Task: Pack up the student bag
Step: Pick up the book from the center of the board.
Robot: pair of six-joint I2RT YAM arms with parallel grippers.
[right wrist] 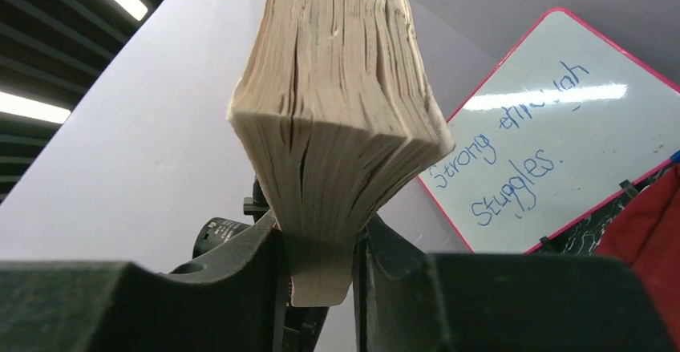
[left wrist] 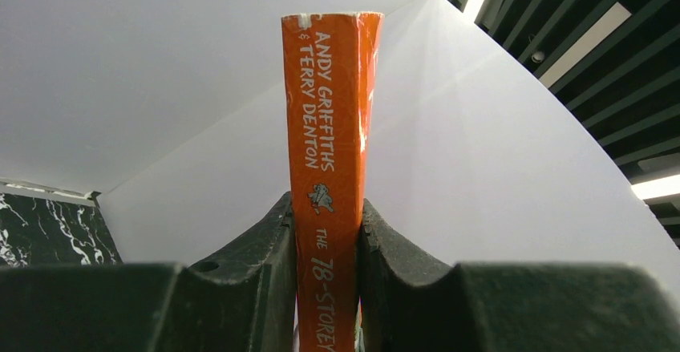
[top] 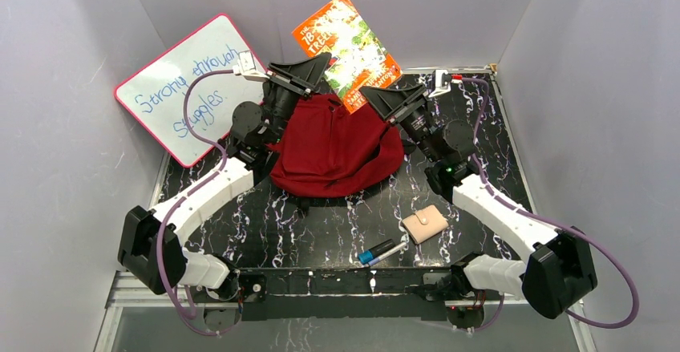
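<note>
The student bag [top: 337, 150], a soft dark-red backpack, lies at the back middle of the table; a corner of it shows in the right wrist view [right wrist: 641, 224]. Above it both arms hold an orange paperback book [top: 346, 51] in the air. My left gripper [top: 325, 70] is shut on the book's spine side; the orange spine [left wrist: 329, 167] stands between its fingers [left wrist: 265, 256]. My right gripper [top: 370, 95] is shut on the bottom page edge; the fanned pages [right wrist: 337, 127] fill its view.
A pink-framed whiteboard [top: 186, 87] with blue writing leans at the back left, also in the right wrist view [right wrist: 553, 135]. A small beige wallet [top: 425, 224] and a blue-capped pen [top: 381, 252] lie front right. Grey walls enclose the table.
</note>
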